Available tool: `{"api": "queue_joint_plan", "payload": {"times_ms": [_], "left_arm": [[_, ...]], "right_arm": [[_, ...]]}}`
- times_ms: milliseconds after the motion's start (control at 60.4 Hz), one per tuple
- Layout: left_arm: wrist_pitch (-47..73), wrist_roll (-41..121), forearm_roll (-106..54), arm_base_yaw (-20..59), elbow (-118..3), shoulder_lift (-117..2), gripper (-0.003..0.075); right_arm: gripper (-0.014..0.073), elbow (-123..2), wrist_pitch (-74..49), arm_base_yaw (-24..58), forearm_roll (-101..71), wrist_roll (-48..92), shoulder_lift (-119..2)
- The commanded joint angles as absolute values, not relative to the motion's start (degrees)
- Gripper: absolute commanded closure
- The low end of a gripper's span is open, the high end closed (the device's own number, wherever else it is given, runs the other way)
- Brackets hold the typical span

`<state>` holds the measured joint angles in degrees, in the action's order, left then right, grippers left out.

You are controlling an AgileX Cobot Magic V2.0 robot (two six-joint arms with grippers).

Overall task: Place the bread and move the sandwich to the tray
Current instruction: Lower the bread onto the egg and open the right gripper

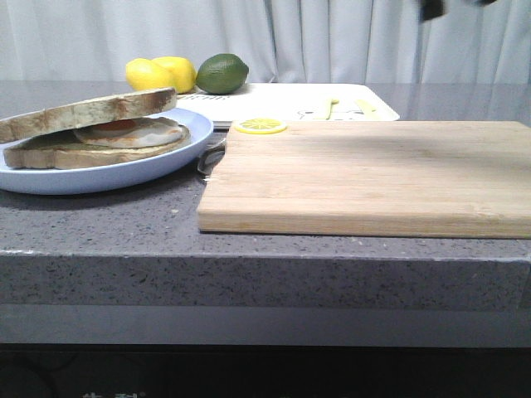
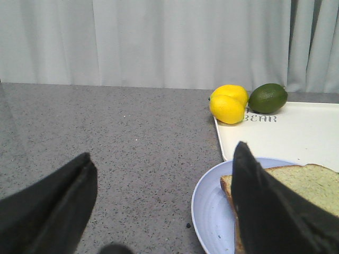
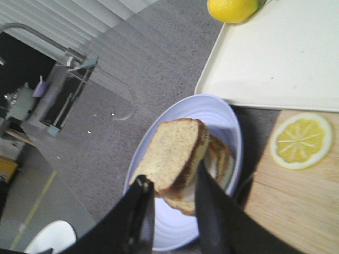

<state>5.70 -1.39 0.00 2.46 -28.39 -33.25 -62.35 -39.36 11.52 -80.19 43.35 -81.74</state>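
The sandwich [image 1: 99,137] lies on a round pale-blue plate [image 1: 124,170] at the table's front left. The bread [image 1: 91,112] rests tilted on top of the fried egg [image 1: 133,131]. The white tray [image 1: 274,99] lies behind the plate. My right gripper [image 3: 172,177] is open and hangs high to the right of the plate, with the bread [image 3: 172,153] showing between its fingers. In the front view only a dark part of it [image 1: 431,8] shows at the top edge. My left gripper [image 2: 161,203] is wide open and empty over bare counter beside the plate's rim [image 2: 212,206].
A wooden cutting board [image 1: 373,178] fills the front right, with a lemon slice [image 1: 260,126] at its far left corner. Two lemons [image 1: 162,73] and an avocado [image 1: 221,73] sit by the tray's far left corner. A curtain hangs behind.
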Motion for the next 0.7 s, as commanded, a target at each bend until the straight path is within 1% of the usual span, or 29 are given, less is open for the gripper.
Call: {"api": "queue_joint_plan", "payload": {"times_ms": [0,50,83,215,282,364,480,580,679], "left_arm": [[1.0,-1.7,0.0,2.4,-30.6,-33.7,0.0209],[1.0,-1.7,0.0,2.4,-30.6,-33.7,0.0210],[1.0,-1.7,0.0,2.4,-30.6,-33.7,0.0209],[1.0,-1.7,0.0,2.4,-30.6,-33.7,0.0210],[1.0,-1.7,0.0,2.4,-30.6,-33.7,0.0210],[1.0,-1.7,0.0,2.4,-30.6,-33.7,0.0210],[0.9,-1.7,0.0,2.4,-30.6,-33.7,0.0209],[0.5,-1.7,0.0,2.4,-30.6,-33.7,0.0210],[0.5,-1.7,0.0,2.4,-30.6,-33.7,0.0210]], "right_arm": [[0.0546,-63.5,-45.0,7.2,-74.7,44.4,-76.4],[0.0627,-63.5,-47.4,4.4,-71.2,44.4,-74.8],[0.0666,-63.5,-49.1,2.7,-69.0,44.4,-73.9],[0.0659,-63.5,-55.3,-4.2,-60.1,44.4,-71.1],[0.0654,-63.2,-54.5,-6.8,-56.5,43.1,-69.5],[0.0654,-61.0,-48.1,-8.9,-50.4,40.1,-65.9],[0.0654,-56.0,-38.9,-8.3,-40.0,34.4,-59.8],[0.0654,-49.9,-30.7,-4.7,-33.5,30.5,-54.6],[0.0654,-43.0,-21.4,0.3,-30.2,30.3,-48.9]]}}
